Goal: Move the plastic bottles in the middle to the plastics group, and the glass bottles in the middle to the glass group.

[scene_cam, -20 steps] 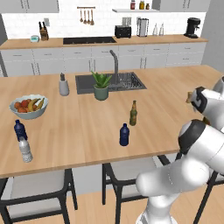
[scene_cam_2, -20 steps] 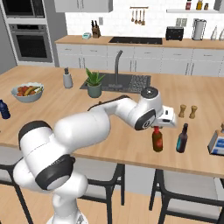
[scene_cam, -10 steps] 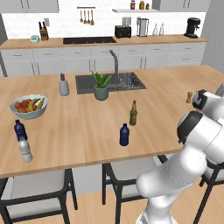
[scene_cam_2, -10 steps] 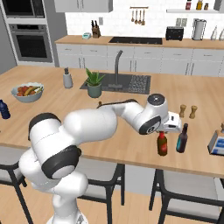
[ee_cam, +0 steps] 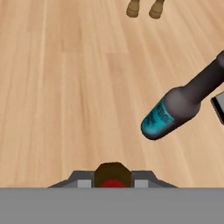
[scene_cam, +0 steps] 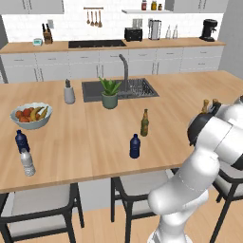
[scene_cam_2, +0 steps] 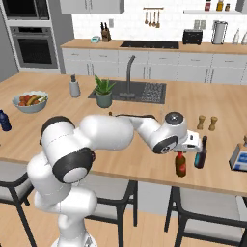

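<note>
While my gripper clamps the brown red-capped glass bottle beside the dark long-necked glass bottle, I see fruit filling the pale bowl.

Both base views look forward over the same island counter; the hand view faces its wood closely.

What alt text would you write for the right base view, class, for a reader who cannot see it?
A white robot arm reaches across a wooden kitchen island, its claw shut on the red neck of a brown bottle standing beside a dark glass bottle. Two pepper mills stand behind them; a fruit bowl, a potted plant and a sink lie further left.
</note>
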Robot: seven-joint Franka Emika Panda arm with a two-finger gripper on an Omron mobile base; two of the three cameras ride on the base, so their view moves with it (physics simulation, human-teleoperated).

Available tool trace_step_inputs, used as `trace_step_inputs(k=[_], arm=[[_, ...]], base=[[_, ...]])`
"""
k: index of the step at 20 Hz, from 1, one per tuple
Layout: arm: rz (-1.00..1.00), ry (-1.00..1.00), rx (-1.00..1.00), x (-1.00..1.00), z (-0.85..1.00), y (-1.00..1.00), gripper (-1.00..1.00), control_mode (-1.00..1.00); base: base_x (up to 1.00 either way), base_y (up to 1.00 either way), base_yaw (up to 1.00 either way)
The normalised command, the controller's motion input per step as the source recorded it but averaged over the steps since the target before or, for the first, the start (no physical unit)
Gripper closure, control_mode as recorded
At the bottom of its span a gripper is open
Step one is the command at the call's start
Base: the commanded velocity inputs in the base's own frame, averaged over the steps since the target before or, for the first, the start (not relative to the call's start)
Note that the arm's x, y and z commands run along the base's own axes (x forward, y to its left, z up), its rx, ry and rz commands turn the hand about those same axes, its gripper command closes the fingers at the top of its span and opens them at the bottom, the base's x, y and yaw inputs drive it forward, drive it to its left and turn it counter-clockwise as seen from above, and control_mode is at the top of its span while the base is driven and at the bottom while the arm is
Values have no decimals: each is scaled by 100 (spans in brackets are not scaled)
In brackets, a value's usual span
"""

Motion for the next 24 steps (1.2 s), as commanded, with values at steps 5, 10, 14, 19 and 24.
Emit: trace_step_inputs(k=[5, 10, 14, 19, 24], arm=[[0, 0, 0, 10, -32, -16, 100, -100], [0, 0, 0, 15, -16, -16, 100, -100], [0, 0, -3, -1, -36, 2, 100, -100], [0, -3, -10, -4, -38, 28, -100, -100], [0, -5, -9, 5, -14, 26, -100, -100]], base=[[0, 0, 0], [0, 0, 0], [0, 0, 0], [0, 0, 0], [0, 0, 0]])
